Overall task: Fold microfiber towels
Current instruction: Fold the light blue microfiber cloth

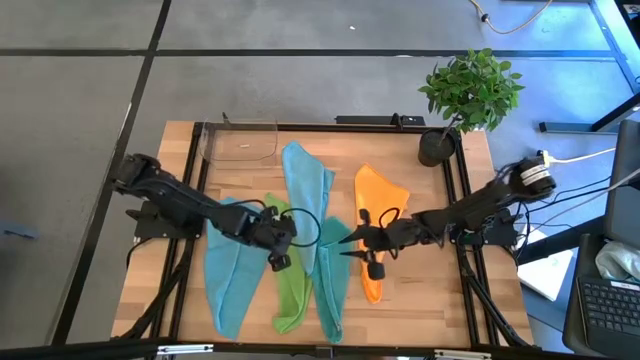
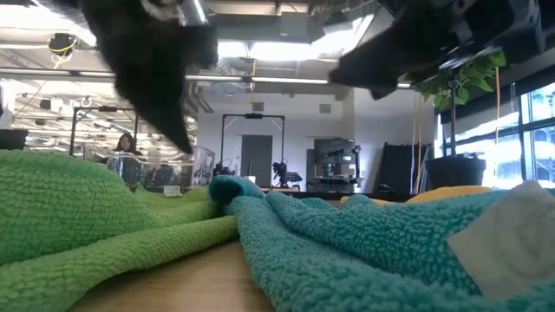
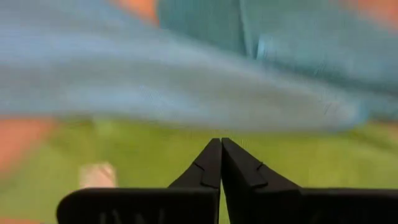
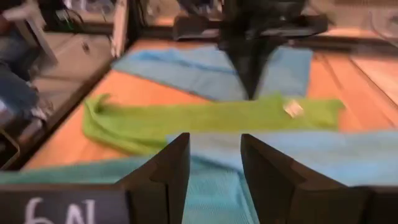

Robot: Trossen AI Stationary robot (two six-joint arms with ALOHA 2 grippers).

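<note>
Above the lime green towel (image 1: 291,288), the left end effector (image 1: 279,262) is pinched closed, empty; the right end effector (image 1: 348,242), beside it, stands parted over the teal towel (image 1: 331,285).

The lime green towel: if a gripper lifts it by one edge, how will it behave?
The lime green towel lies rumpled in soft folds, so it probably droops limply. Its fuzzy pile suggests it is light and not slippery. It overlaps the teal towel, which may drag along.
</note>
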